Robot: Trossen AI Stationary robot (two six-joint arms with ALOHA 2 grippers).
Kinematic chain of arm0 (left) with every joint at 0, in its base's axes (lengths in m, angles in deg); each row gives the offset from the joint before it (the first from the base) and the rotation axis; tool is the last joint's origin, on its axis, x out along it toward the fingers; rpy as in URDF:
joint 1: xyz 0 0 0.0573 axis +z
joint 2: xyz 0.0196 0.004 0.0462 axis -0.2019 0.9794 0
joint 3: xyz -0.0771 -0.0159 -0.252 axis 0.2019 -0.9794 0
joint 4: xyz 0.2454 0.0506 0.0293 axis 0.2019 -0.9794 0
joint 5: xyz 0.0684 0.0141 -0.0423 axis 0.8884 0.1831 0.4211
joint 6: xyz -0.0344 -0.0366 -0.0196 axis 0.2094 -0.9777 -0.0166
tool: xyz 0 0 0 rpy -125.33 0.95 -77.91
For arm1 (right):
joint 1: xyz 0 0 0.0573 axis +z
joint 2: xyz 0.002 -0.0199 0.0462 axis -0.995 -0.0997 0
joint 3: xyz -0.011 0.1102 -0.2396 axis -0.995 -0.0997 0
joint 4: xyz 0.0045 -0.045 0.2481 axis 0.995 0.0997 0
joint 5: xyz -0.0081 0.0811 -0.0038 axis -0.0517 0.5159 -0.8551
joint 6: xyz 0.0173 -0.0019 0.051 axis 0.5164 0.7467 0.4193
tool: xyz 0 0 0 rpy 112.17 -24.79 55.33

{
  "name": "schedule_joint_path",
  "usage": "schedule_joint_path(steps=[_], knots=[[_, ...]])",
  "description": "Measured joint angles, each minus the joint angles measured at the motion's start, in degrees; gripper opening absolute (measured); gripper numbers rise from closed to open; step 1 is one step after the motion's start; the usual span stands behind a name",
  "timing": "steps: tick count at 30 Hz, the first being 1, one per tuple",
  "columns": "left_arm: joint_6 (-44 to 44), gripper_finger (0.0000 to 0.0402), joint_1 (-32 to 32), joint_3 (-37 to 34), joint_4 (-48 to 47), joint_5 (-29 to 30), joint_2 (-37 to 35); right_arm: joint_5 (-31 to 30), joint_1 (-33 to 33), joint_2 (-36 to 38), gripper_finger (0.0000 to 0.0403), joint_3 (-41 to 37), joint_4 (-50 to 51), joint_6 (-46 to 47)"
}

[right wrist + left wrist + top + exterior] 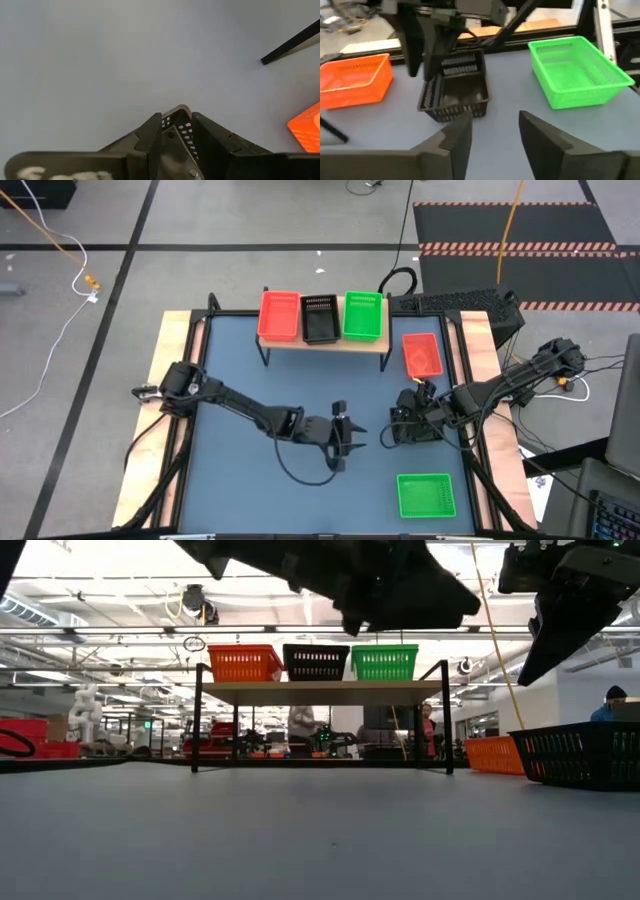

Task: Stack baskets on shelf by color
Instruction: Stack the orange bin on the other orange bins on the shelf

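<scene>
The shelf [390, 338] stands at the table's far edge and carries a red basket [279, 315], a black basket [319, 317] and a green basket [362, 316] side by side. On the table lie a loose red basket [422, 352], a green basket [426, 494] and a black basket [457, 92]. My right gripper [176, 120] is above that black basket and part open. My left gripper [495, 122] hovers open at mid-table, pointing at the black basket a short way off. My right gripper holds nothing. The mesh wall is below the two fingers. The fingers come from above, pointing down. The basket's bottom appears to rest on the table.
The loose red basket lies right of the shelf by the table's right edge, and the green one sits near the right near corner. Open blue table [260, 470] spreads across the left half and below the shelf. Wooden side rails [175, 340] border the table.
</scene>
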Motion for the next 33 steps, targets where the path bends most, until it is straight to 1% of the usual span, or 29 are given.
schedule_joint_path(steps=[4,9,13,16,24,31,33], knots=[[0.6,0.0185,1.2,1.5,-0.1,-4.1,0.1,0.0,0.0,0.0,0.01,0.0,0.0,-0.8],[0.6,0.0186,2.2,2.5,-0.6,-4.7,0.1,0.0,0.0,0.0,0.01,0.0,0.0,-1.6],[0.7,0.0186,3.0,3.7,-1.2,-7.2,0.1,0.0,0.0,0.0,0.01,0.0,0.0,-5.0],[0.9,0.0186,3.4,5.0,-2.7,-7.3,0.1,0.0,0.0,0.0,0.01,0.0,0.0,-5.9],[2.6,0.0186,3.7,6.9,-2.9,-7.3,0.1,0.0,0.0,0.0,0.01,0.0,0.0,-6.0],[2.5,0.0186,5.6,7.3,-0.5,-7.4,0.8,-0.1,-0.1,0.0,0.01,0.0,1.8,-12.5],[2.5,0.0186,6.0,7.3,0.3,-8.3,1.5,-0.1,-0.1,0.0,0.01,0.0,2.3,-13.7]])
